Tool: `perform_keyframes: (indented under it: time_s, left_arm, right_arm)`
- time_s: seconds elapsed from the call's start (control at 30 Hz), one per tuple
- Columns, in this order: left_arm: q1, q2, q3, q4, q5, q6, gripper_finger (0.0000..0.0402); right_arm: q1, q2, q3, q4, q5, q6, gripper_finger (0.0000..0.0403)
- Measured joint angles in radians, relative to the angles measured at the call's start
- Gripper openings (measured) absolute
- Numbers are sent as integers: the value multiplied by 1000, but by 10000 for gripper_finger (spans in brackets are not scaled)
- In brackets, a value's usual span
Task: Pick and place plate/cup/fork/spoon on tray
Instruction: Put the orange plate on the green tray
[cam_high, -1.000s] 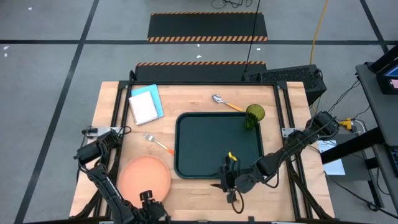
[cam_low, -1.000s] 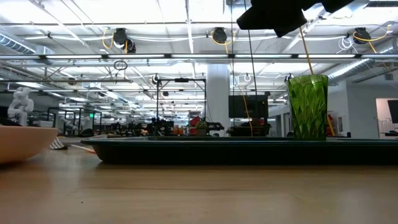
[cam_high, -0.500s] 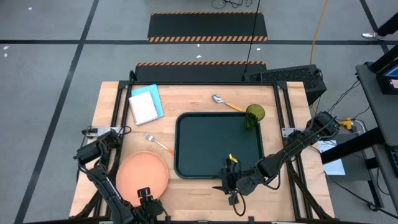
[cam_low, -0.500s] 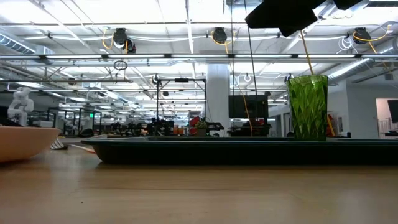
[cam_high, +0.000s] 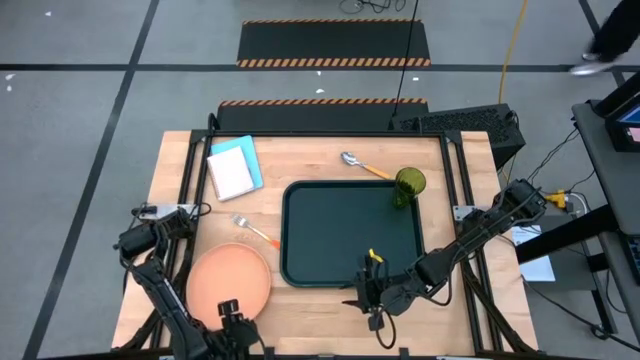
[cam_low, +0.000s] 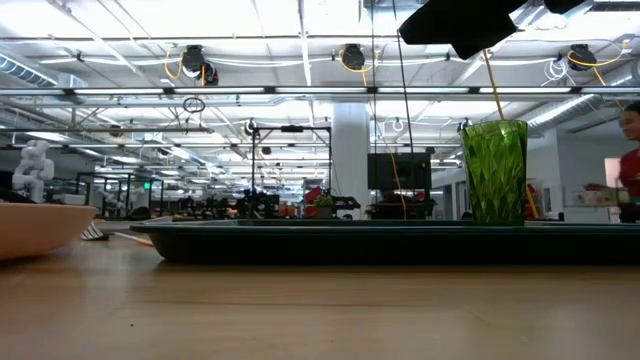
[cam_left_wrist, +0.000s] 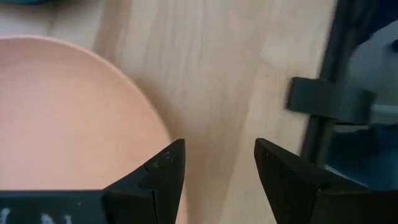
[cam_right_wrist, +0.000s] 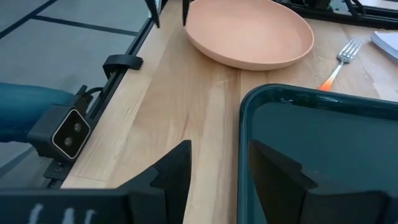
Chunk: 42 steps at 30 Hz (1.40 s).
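The salmon-orange plate (cam_high: 230, 280) lies flat on the table at the near left. My left gripper (cam_high: 231, 311) hangs open over the plate's near rim (cam_left_wrist: 163, 134), one finger above the plate and one above the bare wood; it touches nothing. The dark tray (cam_high: 352, 232) lies mid-table, and the green cup (cam_high: 408, 186) stands upright at its far right corner. The fork (cam_high: 255, 231) lies left of the tray. The spoon (cam_high: 362, 166) lies beyond the tray's far edge. My right gripper (cam_high: 364, 291) is open and empty at the tray's near edge (cam_right_wrist: 292, 99).
A blue and white notebook (cam_high: 235, 167) lies at the far left of the table. Black frame brackets (cam_left_wrist: 329, 102) run along the table's edges. Bare wood shows between the plate and the tray (cam_right_wrist: 205, 106).
My left gripper has edged a little toward the table's far left, closer over the plate's near rim, still open. The plate has shifted slightly toward the far left; the other tableware stays where it was.
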<state>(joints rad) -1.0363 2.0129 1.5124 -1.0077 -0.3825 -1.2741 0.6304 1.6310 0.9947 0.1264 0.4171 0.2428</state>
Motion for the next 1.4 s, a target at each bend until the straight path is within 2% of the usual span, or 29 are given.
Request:
perform_keyframes:
  time_s: [0.47, 0.93, 1.2, 1.4]
  left_arm:
    - [-9, 2, -43, -34, -2, -82, 198]
    - [-26, 2, -52, -15, -36, -55, 195]
    - [-25, 3, -141, 88, -19, -63, 144]
    - [-25, 3, -175, 118, -22, -9, 68]
  right_arm:
    - [0, 0, 0, -4, 0, 0, 153]
    - [0, 0, 0, -4, 0, 0, 153]
    - [5, 0, 0, -4, 0, 6, 153]
    - [6, 0, 0, -4, 0, 0, 153]
